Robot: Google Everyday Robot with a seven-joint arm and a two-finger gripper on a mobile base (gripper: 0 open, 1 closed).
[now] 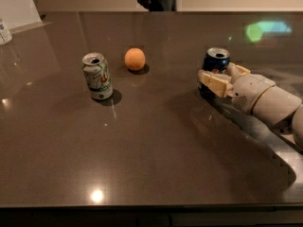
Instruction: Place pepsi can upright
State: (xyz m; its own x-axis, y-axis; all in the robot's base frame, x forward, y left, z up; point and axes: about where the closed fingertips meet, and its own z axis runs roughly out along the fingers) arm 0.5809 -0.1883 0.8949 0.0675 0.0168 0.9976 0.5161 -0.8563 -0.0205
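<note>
Claw [217, 74] sits low over the table [156, 155], its two fingers open around the pepsi can [216, 60], which stands upright between them with its silver top up. Orange ball [135, 59] is well off to the left of the claw, and the green-and-white can [98, 77] stands upright further left still.

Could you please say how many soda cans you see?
2: pale green-and-white can standing left; dark blue pepsi can upright at the hand, right. Cut-off white object far left is unclear.

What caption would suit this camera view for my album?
Robot gripper at right of table, jaws open around an upright pepsi can.
</note>
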